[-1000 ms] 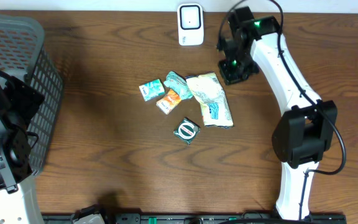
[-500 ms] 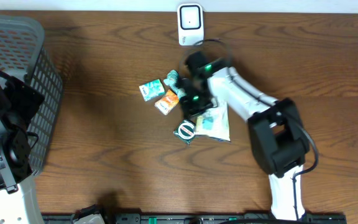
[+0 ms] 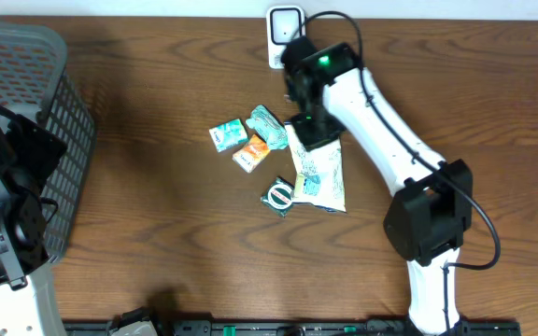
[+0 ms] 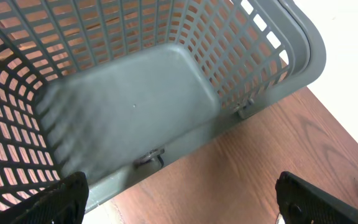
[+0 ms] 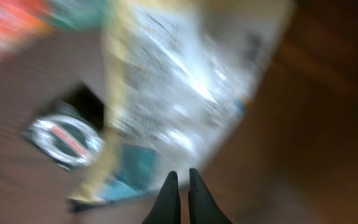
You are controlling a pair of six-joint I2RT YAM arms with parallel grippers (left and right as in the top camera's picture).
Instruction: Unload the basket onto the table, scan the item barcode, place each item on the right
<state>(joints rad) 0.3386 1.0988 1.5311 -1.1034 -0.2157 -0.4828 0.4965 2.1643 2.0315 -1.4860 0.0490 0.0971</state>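
Now, right gripper [image 5: 180,177]: pinched shut, nothing in it
Item: pale crinkly plastic packet [image 3: 320,173], on near side of tips, long way runs near to far
Nearer arm: right

A brown wooden table [image 3: 157,224] carries everything. A grey mesh basket [image 3: 35,103] stands at its left edge. A white scanner [image 3: 283,21] stands at the far edge, near the middle. The rest lies in a loose cluster in the centre. A pale pouch [image 3: 322,177] lies flat, long side running near to far. A dark packet [image 3: 280,195] with a round mark sits at its near left corner. Left of the pouch are a patterned packet [image 3: 265,120], an orange packet [image 3: 252,151] and a teal packet [image 3: 227,134], close together.
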